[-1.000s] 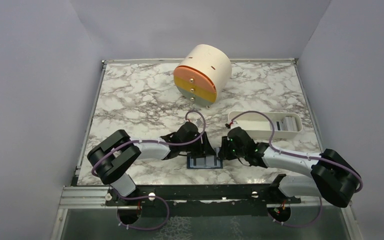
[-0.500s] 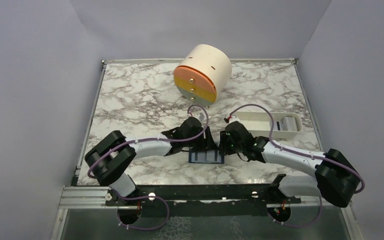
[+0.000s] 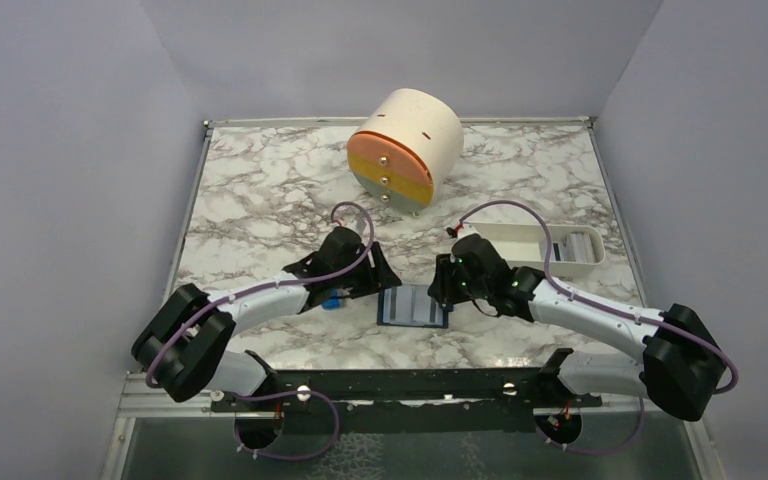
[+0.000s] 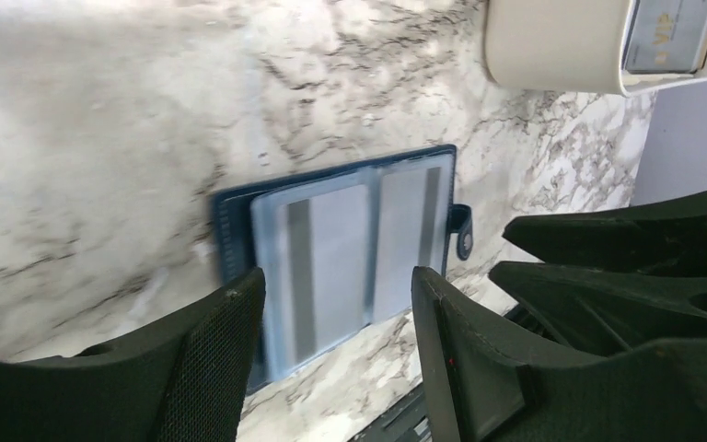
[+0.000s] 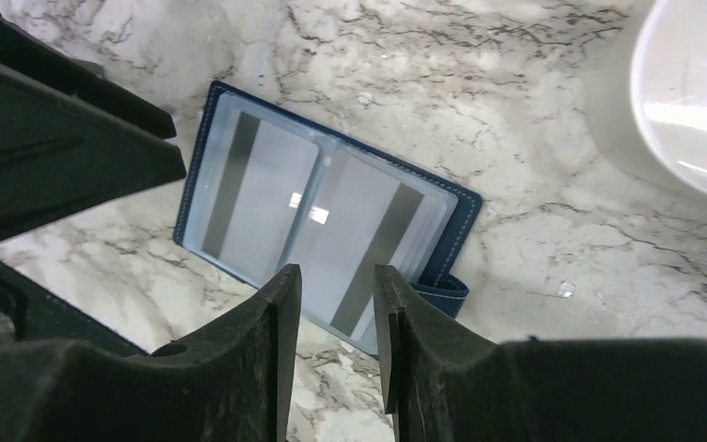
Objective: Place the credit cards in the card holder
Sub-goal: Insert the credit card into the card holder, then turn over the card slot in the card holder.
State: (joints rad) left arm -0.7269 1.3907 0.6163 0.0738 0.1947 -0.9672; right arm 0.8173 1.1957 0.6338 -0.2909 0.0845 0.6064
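Observation:
The card holder (image 3: 413,307) lies open and flat on the marble near the front edge. Two pale credit cards with grey stripes, one (image 5: 258,189) and another (image 5: 368,239), sit behind its clear slots. Its snap tab (image 5: 442,295) sticks out at one side. More cards (image 3: 570,248) stand in the white tray. My left gripper (image 3: 382,280) hovers just left of the holder, open and empty; the holder (image 4: 350,253) shows beyond its fingertips. My right gripper (image 3: 442,287) hangs just right of the holder (image 5: 322,216), jaws a narrow gap apart, nothing between them.
A white oblong tray (image 3: 505,252) stands right of the holder, behind my right arm. A cream drum with orange and yellow drawers (image 3: 405,148) sits at the back. A small bright blue block (image 3: 332,298) lies under my left arm. The black front rail (image 3: 400,385) runs close by.
Both grippers have backed off the card holder and opened wider. The left arm swung away to the left, uncovering the blue block. The holder now lies fully in view, slightly farther back.

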